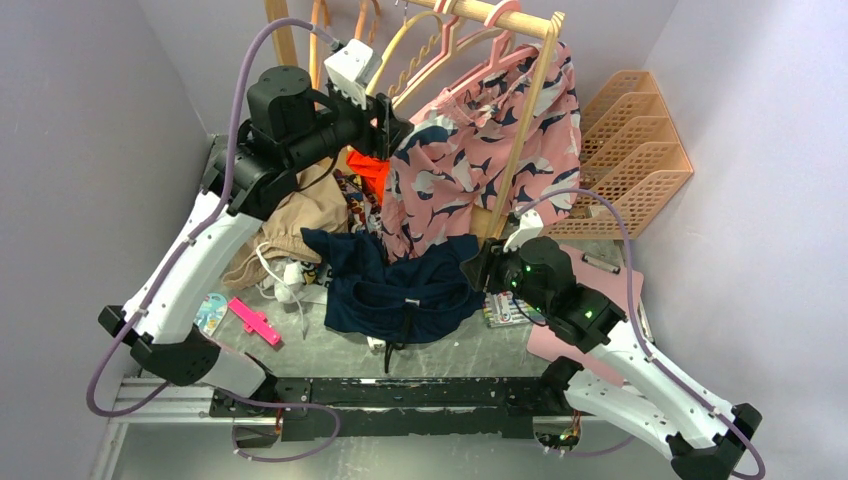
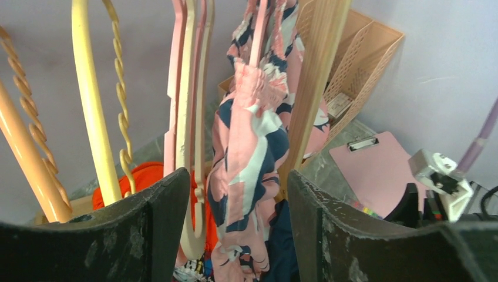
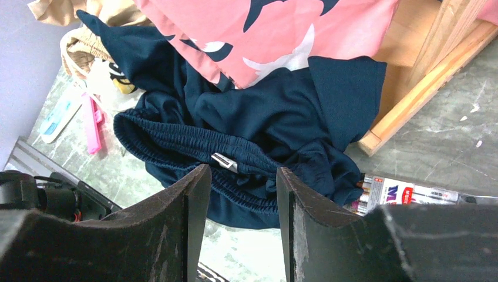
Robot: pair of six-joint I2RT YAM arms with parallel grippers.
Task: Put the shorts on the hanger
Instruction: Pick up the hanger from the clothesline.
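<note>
Left pincer (image 2: 238,176) hanging wide open at rail (image 1: 500,18), upper centre of top view. Hanger (image 2: 189,106) hanging just beside its left finger, not gripped. Right pincer (image 3: 242,173) hovering part open, gripping nothing, over shorts (image 1: 400,285) lying crumpled on bench (image 1: 330,345), centre frame.

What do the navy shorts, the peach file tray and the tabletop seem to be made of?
Navy shorts: soft matte fabric, with creases and a gathered elastic waistband. File tray: probably rigid plastic, with moulded lattice walls. Tabletop: grey, mottled, stone-look, possibly laminate.
</note>
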